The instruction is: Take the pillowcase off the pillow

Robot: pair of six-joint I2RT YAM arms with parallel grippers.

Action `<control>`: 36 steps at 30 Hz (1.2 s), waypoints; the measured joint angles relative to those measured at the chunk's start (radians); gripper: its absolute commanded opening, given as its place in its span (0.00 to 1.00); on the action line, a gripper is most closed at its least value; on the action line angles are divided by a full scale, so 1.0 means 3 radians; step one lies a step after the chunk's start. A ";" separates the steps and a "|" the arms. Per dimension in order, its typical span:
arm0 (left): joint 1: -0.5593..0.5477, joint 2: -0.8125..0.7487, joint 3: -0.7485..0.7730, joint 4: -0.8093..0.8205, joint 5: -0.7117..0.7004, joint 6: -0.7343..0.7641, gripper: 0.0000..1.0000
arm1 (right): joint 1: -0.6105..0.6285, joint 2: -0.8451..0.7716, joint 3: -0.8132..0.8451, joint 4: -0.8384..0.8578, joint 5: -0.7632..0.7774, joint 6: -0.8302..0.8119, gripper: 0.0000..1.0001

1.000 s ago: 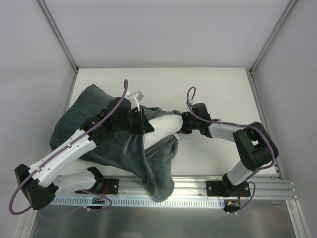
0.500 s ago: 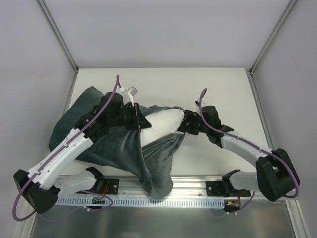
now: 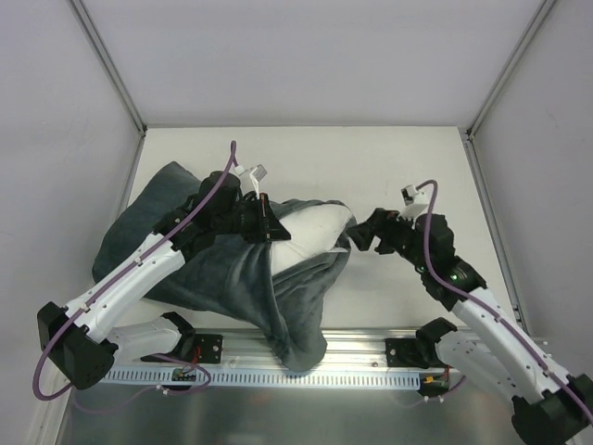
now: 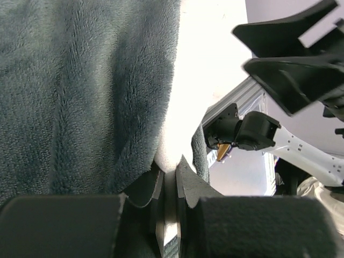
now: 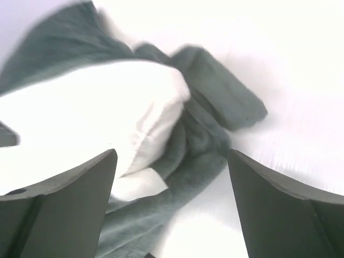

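The white pillow [image 3: 315,232] sticks out to the right from the dark grey-green plush pillowcase [image 3: 204,269], which lies bunched over the table's left half. My left gripper [image 3: 271,230] is shut at the pillowcase's mouth. In the left wrist view its jaws [image 4: 171,166] pinch a thin strip of cloth where the pillowcase [image 4: 80,97] meets the pillow [image 4: 169,142]. My right gripper [image 3: 363,236] hovers open just right of the pillow's end, touching nothing. The right wrist view shows its wide-spread jaws [image 5: 172,156] empty, facing the pillow [image 5: 97,102] and a pillowcase fold [image 5: 226,102].
The pale table [image 3: 398,167] is boxed in by grey walls at the back and both sides. An aluminium rail [image 3: 371,348] carrying both arm bases runs along the near edge. A flap of pillowcase [image 3: 298,348] hangs onto that rail.
My right gripper has opened, let go of the pillow's right end and drawn back to the right, its arm swinging outward. The left gripper has stayed shut in place.
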 measured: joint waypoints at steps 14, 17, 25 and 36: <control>0.0000 0.0018 -0.0033 0.0051 0.0025 -0.0004 0.00 | 0.0282 0.0994 0.0376 0.0305 -0.0357 0.0149 0.81; 0.0000 0.0018 -0.0064 0.0057 0.0034 -0.0009 0.00 | 0.0393 0.1167 0.0403 0.0510 -0.0467 0.0211 0.36; 0.0000 -0.0003 -0.0078 0.0088 0.0097 -0.0009 0.00 | 0.0436 0.0924 0.0401 0.0521 -0.0238 0.0231 0.01; -0.0266 -0.0055 0.0483 0.0050 0.0229 0.0275 0.79 | 0.0437 0.0462 0.0243 0.0275 0.0033 0.0079 0.01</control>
